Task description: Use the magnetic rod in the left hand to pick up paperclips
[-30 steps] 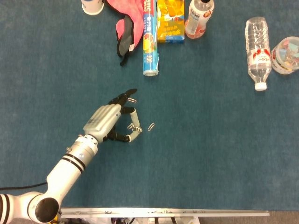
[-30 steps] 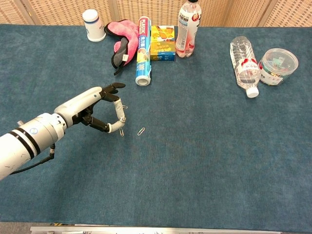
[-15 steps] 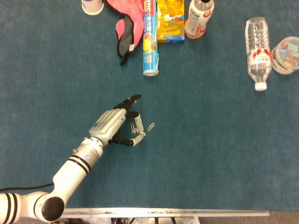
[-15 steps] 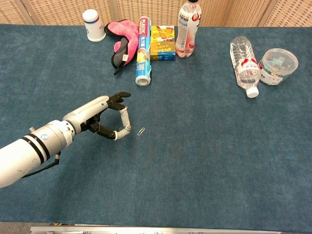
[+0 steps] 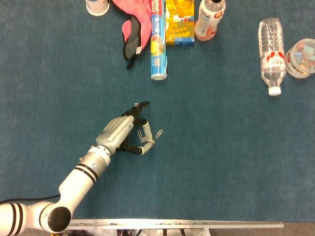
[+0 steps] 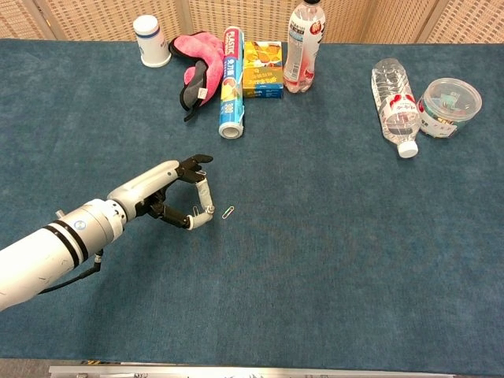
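Blue table point(image 5: 221, 162), left hand point(image 5: 119, 132) gripping magnetic rod point(image 5: 146, 133), paperclip point(image 5: 159, 133) just beside its tip

You've got two plastic bottles up there: one clear water bottle lying on its side point(image 5: 271, 48) and one upright drink bottle with a pink label point(image 5: 209, 18). Then just one each of the white lidded container point(image 6: 151, 41), pink-and-black cloth point(image 6: 197, 72), blue cling-film roll point(image 5: 156, 42), yellow carton point(image 5: 180, 22) and round clear plastic tub point(image 6: 450, 107). Loose silver paperclips on the carpet: at least three I can count for sure, most of them around the white fingertips.

bottles point(image 5: 271, 48), foil roll point(image 5: 157, 39), white container
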You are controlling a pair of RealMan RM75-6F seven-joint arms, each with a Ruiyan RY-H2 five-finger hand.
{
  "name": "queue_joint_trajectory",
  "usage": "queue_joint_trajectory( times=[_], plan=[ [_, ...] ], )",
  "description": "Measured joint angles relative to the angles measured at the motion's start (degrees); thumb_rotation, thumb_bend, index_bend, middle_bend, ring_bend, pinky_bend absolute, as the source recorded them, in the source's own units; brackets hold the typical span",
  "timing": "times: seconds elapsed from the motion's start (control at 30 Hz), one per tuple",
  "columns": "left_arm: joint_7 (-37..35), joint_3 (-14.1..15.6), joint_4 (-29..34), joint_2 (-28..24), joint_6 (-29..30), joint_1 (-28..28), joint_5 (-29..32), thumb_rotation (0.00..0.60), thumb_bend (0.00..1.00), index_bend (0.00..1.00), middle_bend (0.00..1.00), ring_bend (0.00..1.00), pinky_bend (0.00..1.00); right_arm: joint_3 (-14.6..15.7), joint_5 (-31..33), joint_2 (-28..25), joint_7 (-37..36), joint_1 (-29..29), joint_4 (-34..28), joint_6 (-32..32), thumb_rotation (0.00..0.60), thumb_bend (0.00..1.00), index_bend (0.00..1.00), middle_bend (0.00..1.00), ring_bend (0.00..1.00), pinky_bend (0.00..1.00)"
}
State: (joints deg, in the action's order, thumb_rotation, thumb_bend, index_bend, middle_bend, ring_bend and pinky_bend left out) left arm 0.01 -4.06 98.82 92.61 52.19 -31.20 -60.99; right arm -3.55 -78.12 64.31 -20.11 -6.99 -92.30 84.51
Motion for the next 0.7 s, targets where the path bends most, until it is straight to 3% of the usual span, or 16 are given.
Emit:
queue_joint_trajectory(
  times=[0.7],
  plan=[
    [-2.8,0.13,-2.85,1.07,-1.25,0.62,-0.59,0.6,0.36,0.57,0.0,0.0,0.08,0.08,-0.04,0.0,-0.17,-0.2,0.22,-0.27,0.6,0.31,0.6,0.45,0.37,0.54]
  ],
)
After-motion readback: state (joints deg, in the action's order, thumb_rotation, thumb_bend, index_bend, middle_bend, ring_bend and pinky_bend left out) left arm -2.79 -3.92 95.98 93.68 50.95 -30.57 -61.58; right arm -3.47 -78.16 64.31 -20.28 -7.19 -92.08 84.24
